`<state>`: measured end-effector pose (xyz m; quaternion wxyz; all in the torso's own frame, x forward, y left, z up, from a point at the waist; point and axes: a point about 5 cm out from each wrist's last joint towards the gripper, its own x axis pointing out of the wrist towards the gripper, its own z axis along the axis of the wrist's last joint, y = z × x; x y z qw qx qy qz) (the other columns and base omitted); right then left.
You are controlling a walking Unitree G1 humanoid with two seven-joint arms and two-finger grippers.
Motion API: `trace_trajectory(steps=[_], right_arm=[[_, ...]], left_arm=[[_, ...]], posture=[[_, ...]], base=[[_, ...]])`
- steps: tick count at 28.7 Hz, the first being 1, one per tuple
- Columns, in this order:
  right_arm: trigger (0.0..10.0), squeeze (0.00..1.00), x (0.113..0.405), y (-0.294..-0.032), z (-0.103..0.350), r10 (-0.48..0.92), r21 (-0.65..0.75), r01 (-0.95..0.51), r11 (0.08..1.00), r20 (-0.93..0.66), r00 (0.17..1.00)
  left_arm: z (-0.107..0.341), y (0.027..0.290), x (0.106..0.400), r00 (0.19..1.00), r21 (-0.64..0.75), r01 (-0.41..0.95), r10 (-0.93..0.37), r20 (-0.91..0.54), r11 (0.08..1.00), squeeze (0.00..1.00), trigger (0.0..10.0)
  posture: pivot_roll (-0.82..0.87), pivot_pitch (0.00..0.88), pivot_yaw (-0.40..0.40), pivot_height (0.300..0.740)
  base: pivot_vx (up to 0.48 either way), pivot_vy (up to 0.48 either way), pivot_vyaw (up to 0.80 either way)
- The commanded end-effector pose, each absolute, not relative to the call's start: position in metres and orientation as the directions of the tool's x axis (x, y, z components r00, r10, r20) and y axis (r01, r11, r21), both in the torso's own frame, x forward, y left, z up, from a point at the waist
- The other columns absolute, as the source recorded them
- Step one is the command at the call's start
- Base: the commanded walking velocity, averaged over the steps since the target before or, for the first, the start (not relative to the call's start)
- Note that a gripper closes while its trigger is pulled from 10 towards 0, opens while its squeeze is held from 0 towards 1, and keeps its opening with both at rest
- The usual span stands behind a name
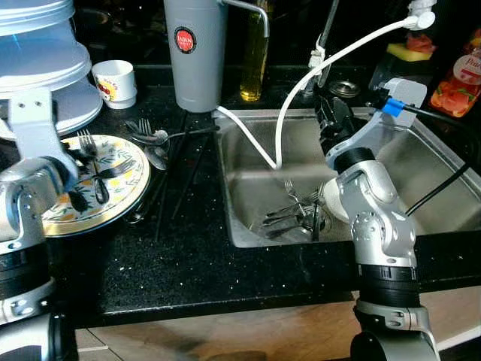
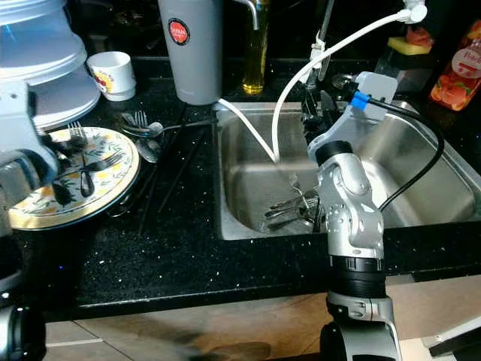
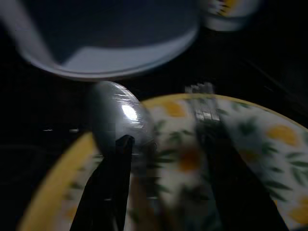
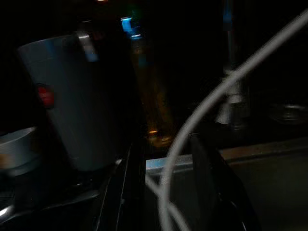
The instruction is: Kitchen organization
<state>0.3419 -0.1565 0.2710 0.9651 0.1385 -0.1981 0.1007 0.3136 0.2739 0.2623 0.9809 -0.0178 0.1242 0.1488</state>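
Evidently catches the cutlery-sorting step of the kitchen tidy, judging by how things lie. Finds the left claw [image 1: 86, 192] low over the flowered plate [image 1: 129, 197] on the counter [image 1: 195, 271], black fingers spread and pinching nothing, with a spoon [image 3: 122, 125] lying at the tip of one finger and a fork [image 3: 204, 101] just past the tip of the other. Looks, in the left wrist view, like a polished spoon bowl catching a bright glint, slick and shallow, so likely to skid on the glazed plate under a careless pinch. Calls next, most probably, for settling the spread fingers either side of the spoon's handle and closing gently, taking care not to drag the fork along. Leaves more loose cutlery [image 1: 150, 139] on the counter just beyond the left claw, beside the foot of a grey jug [image 1: 195, 60]. Places the right claw [image 1: 332, 116] raised over the back part of the sink [image 1: 248, 226], fingers apart and empty, a white hose [image 1: 301, 83] curving close in front of them. Puts a tangle of forks and spoons [image 1: 297, 214] at the sink's drain, well below and nearer than the right claw, not yet gathered.
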Motion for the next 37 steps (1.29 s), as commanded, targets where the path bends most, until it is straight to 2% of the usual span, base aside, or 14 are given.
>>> trace_trajectory(steps=[1,2,3,6,8,12,15,21,24,34,35,36,37], right_arm=[[10.0,0.0,0.34,-0.145,0.266,0.263,0.202,-0.359,0.911,0.384,0.885],[10.0,0.0,0.34,-0.145,0.266,0.263,0.202,-0.359,0.911,0.384,0.885],[10.0,0.0,0.336,-0.133,0.261,0.384,0.111,-0.442,0.89,0.34,0.859],[10.0,0.0,0.335,-0.129,0.258,0.423,0.07,-0.465,0.882,0.317,0.849],[10.0,0.0,0.33,-0.117,0.252,0.533,0.008,-0.556,0.831,0.27,0.802],[10.0,0.0,0.327,-0.111,0.25,0.59,-0.017,-0.605,0.796,0.248,0.769],[10.0,0.0,0.325,-0.105,0.246,0.669,-0.089,-0.667,0.74,0.201,0.716],[10.0,0.0,0.326,-0.108,0.249,0.708,-0.16,-0.689,0.707,0.165,0.687],[10.0,0.0,0.326,-0.11,0.252,0.71,-0.168,-0.689,0.705,0.173,0.683],[10.0,0.0,0.317,-0.108,0.252,0.757,-0.154,-0.743,0.651,0.197,0.623],[10.0,0.0,0.315,-0.108,0.252,0.766,-0.16,-0.751,0.641,0.196,0.612],[10.0,0.0,0.314,-0.108,0.251,0.773,-0.165,-0.757,0.633,0.195,0.604],[10.0,0.0,0.313,-0.107,0.251,0.778,-0.168,-0.761,0.626,0.194,0.597]], left_arm=[[0.263,0.279,0.311,0.91,0.011,-0.337,0.328,-0.252,0.942,0.0,10.0],[0.263,0.279,0.311,0.91,0.011,-0.337,0.328,-0.252,0.942,0.0,10.0],[0.261,0.281,0.31,0.904,0.003,-0.356,0.345,-0.254,0.935,0.0,10.0],[0.26,0.281,0.31,0.902,0.004,-0.362,0.351,-0.253,0.932,0.0,10.0],[0.255,0.284,0.308,0.887,-0.006,-0.388,0.372,-0.272,0.922,0.0,10.0],[0.247,0.285,0.304,0.873,-0.014,-0.409,0.387,-0.297,0.912,0.0,10.0],[0.232,0.28,0.303,0.857,-0.063,-0.425,0.379,-0.35,0.903,0.0,10.0],[0.223,0.268,0.31,0.868,-0.126,-0.393,0.323,-0.377,0.911,0.0,10.0],[0.23,0.257,0.319,0.895,-0.118,-0.345,0.288,-0.341,0.931,0.0,10.0],[0.195,0.239,0.324,0.862,-0.151,-0.312,0.213,-0.46,0.938,0.0,10.0],[0.192,0.239,0.323,0.858,-0.152,-0.316,0.214,-0.468,0.937,0.0,4.5],[0.188,0.239,0.323,0.853,-0.146,-0.32,0.218,-0.474,0.936,0.0,0.0],[0.186,0.241,0.323,0.846,-0.136,-0.333,0.233,-0.479,0.933,0.0,0.0]], posture=[[0.2,0.064,-0.015,0.74],[0.2,0.064,-0.015,0.74],[0.2,0.061,-0.016,0.74],[0.2,0.061,-0.016,0.74],[0.2,0.06,-0.018,0.74],[0.2,0.059,-0.022,0.74],[0.21,0.052,-0.029,0.74],[0.2,0.042,-0.034,0.74],[0.2,0.037,-0.037,0.74],[0.18,0.021,-0.024,0.74],[0.18,0.017,-0.025,0.74],[0.18,0.017,-0.025,0.74],[0.18,0.017,-0.025,0.74]], base=[[0.0,0.0,0.0],[0.0,0.0,0.0],[0.0,0.0,0.0],[0.0,0.0,0.0],[0.0,0.0,0.0],[0.0,0.0,0.0],[0.0,0.0,0.0],[0.0,0.0,0.0],[0.0,0.0,0.0],[0.0,0.0,0.0],[0.0,0.0,0.0],[0.0,0.0,0.0],[0.0,0.0,0.0]])
